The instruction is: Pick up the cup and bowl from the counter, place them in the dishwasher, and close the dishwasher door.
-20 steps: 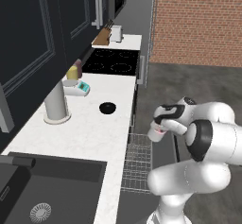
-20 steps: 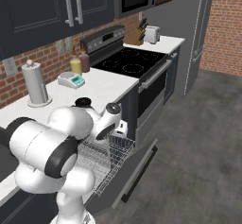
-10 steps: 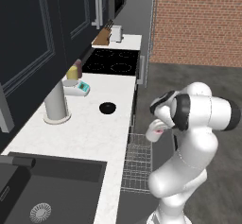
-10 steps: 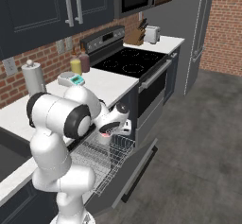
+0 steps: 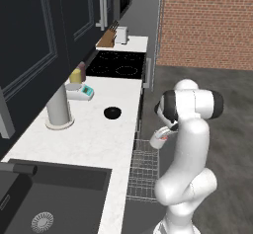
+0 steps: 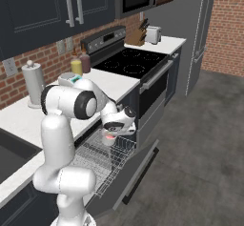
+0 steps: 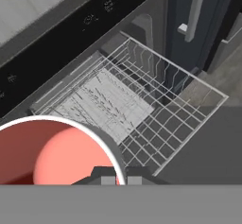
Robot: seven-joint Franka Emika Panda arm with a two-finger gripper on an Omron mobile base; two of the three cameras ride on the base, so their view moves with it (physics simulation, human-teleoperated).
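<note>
The gripper (image 6: 111,137) is gripping the cup (image 5: 159,139) by its rim above the rack (image 7: 142,105) (it should be lowering slowly, upright).

No words, labels, brands or numbers can be read anywhere; the small pale marks at the hand view's upper left are illegible.

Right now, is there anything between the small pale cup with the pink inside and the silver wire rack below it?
Nothing: in the hand view, the pale pink-lined cup, held by the gripper, hangs over the silver wire rack, with bare air between.
</note>
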